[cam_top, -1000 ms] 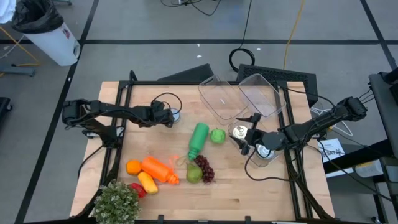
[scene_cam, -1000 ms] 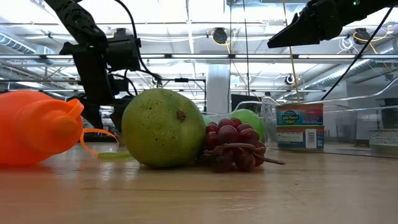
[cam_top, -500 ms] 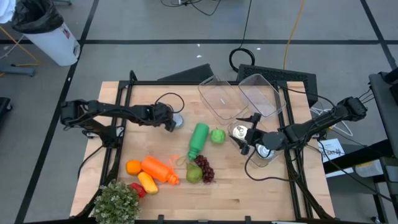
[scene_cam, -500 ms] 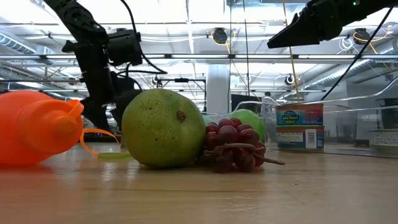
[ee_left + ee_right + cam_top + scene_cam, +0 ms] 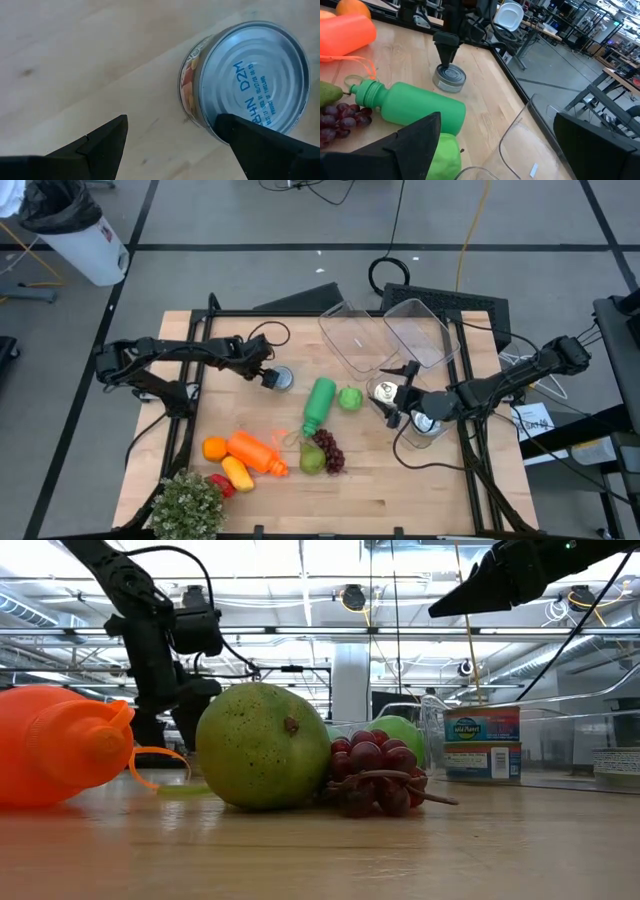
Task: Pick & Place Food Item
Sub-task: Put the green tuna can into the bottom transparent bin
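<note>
A silver tin can [image 5: 250, 75] stands upright on the wooden table [image 5: 400, 490], left of the green bottle [image 5: 319, 404]. My left gripper [image 5: 172, 125] is open and points steeply down beside it. One finger [image 5: 240, 135] hangs over the can's rim and the other stands over bare wood. The right wrist view shows this gripper [image 5: 445, 55] just above the can [image 5: 449, 79]. My right gripper [image 5: 400, 395] hangs open, raised above another can [image 5: 383, 390] at the table's right. A green apple [image 5: 349, 398], a pear [image 5: 262, 745] and grapes [image 5: 375, 775] lie mid-table. My left gripper comes at the tin can from above, one fingertip over the can's rim [image 5: 210, 117] on the side toward the table's left. I cannot tell whether that fingertip touches the can. The can stands on its base on the table.
Two clear plastic tubs [image 5: 355, 335] [image 5: 420, 330] sit at the far right. An orange bottle [image 5: 255, 452], an orange [image 5: 214, 448] and small peppers lie near left, beside a potted plant [image 5: 188, 505]. Another can [image 5: 425, 423] sits under the right arm.
My left gripper has turned at the wrist and shifted a little toward the table's near edge, staying open by the can. More of the can's top now shows in the high view.
</note>
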